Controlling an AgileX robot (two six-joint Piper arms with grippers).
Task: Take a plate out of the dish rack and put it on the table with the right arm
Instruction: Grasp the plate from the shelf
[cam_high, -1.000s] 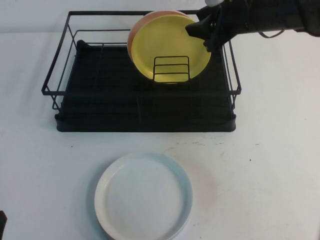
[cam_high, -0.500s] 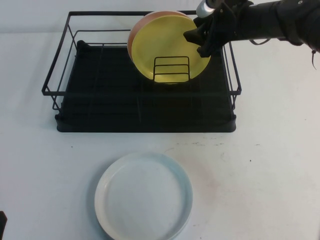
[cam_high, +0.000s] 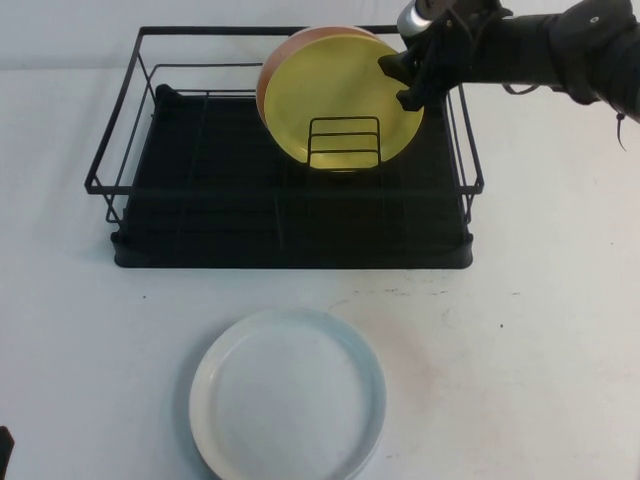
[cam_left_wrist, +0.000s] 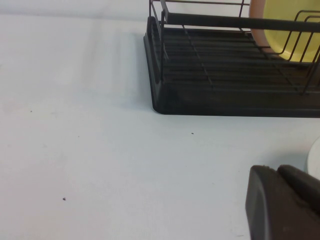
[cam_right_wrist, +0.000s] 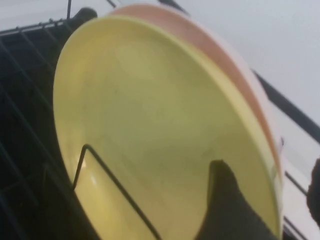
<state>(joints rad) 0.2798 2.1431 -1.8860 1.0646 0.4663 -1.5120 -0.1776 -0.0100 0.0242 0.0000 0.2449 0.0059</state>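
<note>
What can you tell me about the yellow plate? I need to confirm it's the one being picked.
The yellow plate is round, glossy, with a low raised rim. It stands on edge in the dish rack, behind the small wire divider, leaning against a pink plate behind it. The right tool straddles its upper right rim, one finger in front of its face. The left tool rests low over the table, far from it.
</note>
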